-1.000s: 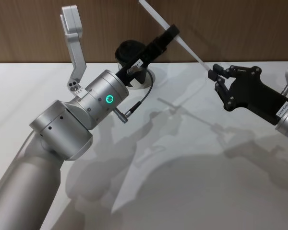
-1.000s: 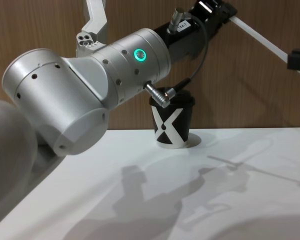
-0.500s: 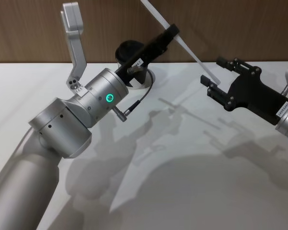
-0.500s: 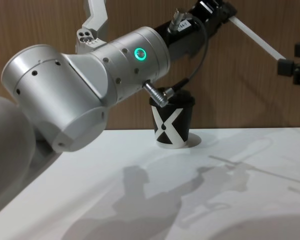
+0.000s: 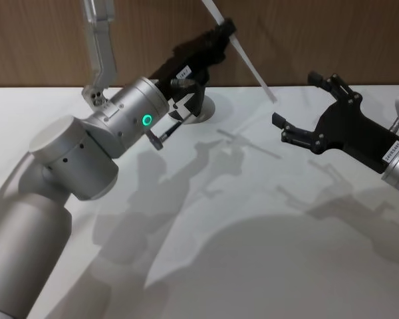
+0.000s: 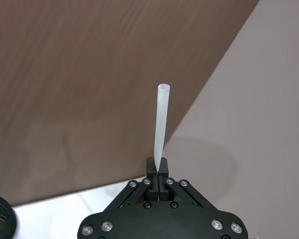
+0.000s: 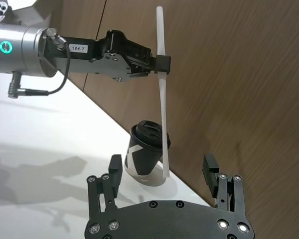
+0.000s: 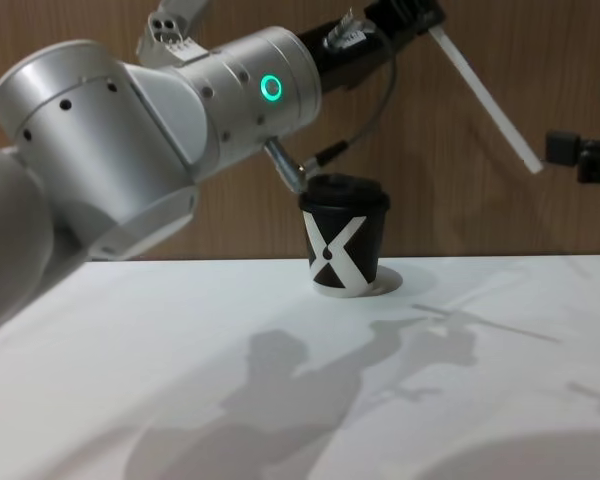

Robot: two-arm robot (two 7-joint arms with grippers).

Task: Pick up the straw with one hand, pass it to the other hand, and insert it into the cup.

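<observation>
The white straw (image 5: pixel 243 58) hangs tilted in the air, and my left gripper (image 5: pixel 224 28) on the silver arm is shut on it near its upper part. In the left wrist view the straw (image 6: pixel 161 124) rises from the shut fingers (image 6: pixel 158 172). My right gripper (image 5: pixel 298 101) stands open just right of the straw's lower end, apart from it. From the right wrist the straw (image 7: pixel 162 104) hangs in front of the open right gripper (image 7: pixel 162 168). The black cup (image 8: pixel 342 240), lidded and marked with a white X, stands below the left gripper (image 8: pixel 420 14). The cup (image 7: pixel 145 148) stands upright.
The cup rests at the back of the white table (image 5: pixel 253 219), close to the wooden wall (image 8: pixel 460 210). The left arm's silver body (image 5: pixel 86 153) reaches over the table's left half.
My right gripper has opened and let go of the straw's lower end. The left arm has swung the straw up and to the left, and it now hangs steeper.
</observation>
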